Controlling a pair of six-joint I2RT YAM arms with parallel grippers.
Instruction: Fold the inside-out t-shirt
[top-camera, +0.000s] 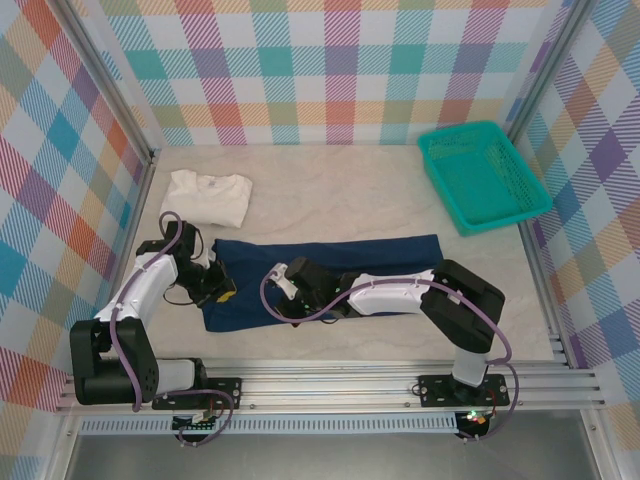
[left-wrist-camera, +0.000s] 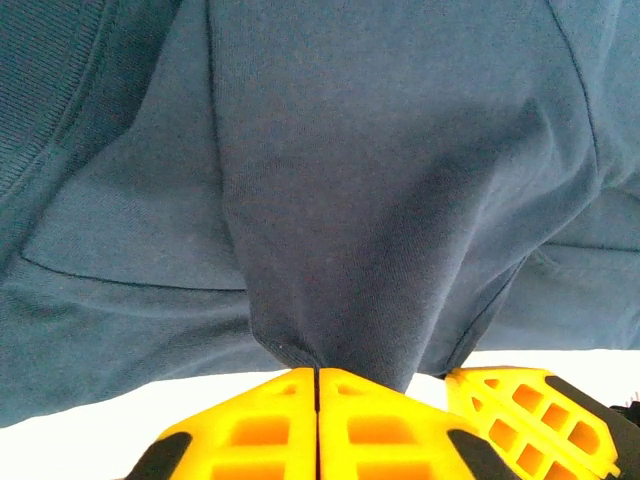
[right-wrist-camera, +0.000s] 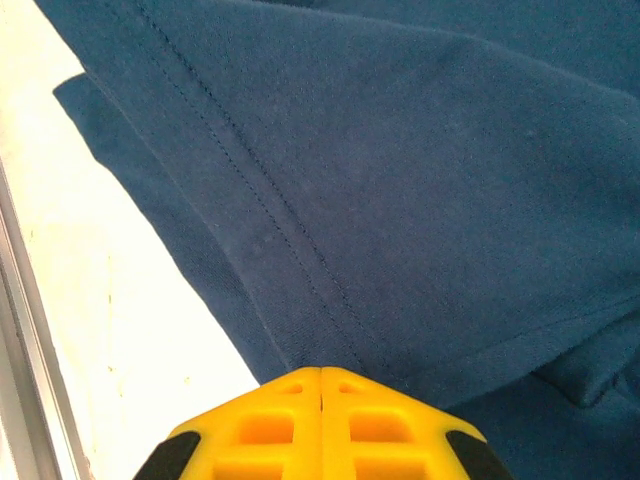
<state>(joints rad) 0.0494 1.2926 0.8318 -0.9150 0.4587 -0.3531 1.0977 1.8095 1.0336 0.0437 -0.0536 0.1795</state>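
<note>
While both arms reached low over the table (top-camera: 350, 190), the navy t-shirt (top-camera: 385, 255) lay spread in a long band across the table's near middle. The left claw (left-wrist-camera: 318, 372) sat toward the table's near left, on the left end of the cloth. Seen from the wrist, its yellow fingers were pressed together along a thin line, and a peak of navy fabric was drawn down into their tips, so it had a pinch of the t-shirt. Just beside those fingers stood another yellow piece (left-wrist-camera: 530, 405) (whose it was I could not tell). The right claw (right-wrist-camera: 320, 372) was nearer the table's middle, at the lower edge of the cloth. Its fingers were likewise closed tight, with the stitched hem running straight into them, gripping the t-shirt. A folded white shirt (top-camera: 210, 197) rested on the table's far left part, apart from the navy one, and a green basket (top-camera: 472, 131) sat at the table's far right corner.
</note>
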